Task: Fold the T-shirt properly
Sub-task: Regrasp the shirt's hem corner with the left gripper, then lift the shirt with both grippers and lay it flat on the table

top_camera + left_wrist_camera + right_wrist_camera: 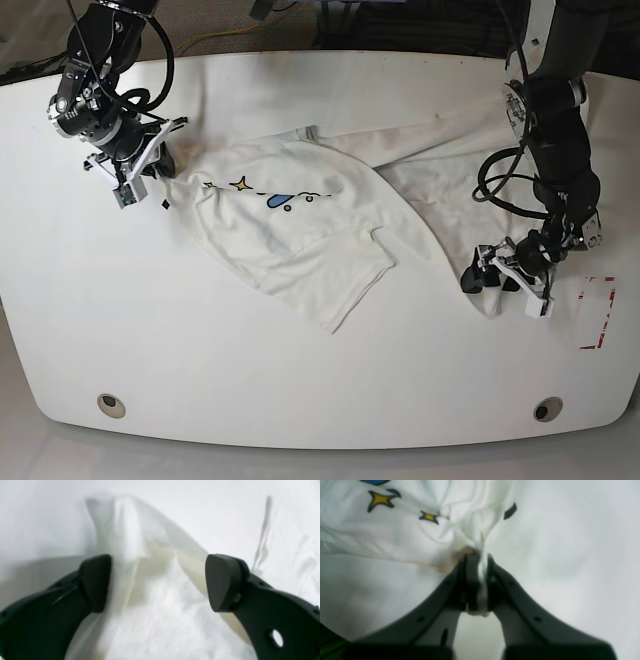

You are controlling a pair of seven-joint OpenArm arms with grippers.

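Two arms work a white T-shirt (300, 225) sprawled across the white bench (300, 400). At ten o'clock in the base view, the right gripper (160, 175) has its fingers (470, 585) clenched on a bunched edge of the shirt — the right wrist view shows cloth squeezed between them, with yellow stars (380, 500) printed on the fabric at eleven o'clock. At four o'clock in the base view, the left gripper (500, 275) sits at the shirt's far edge with its fingers (222, 582) spread wide — released, a raised fold of white cloth standing between them. One sleeve points toward six o'clock. A red-outlined rectangle (598, 312) marks the bench at four o'clock, just beside the left gripper.
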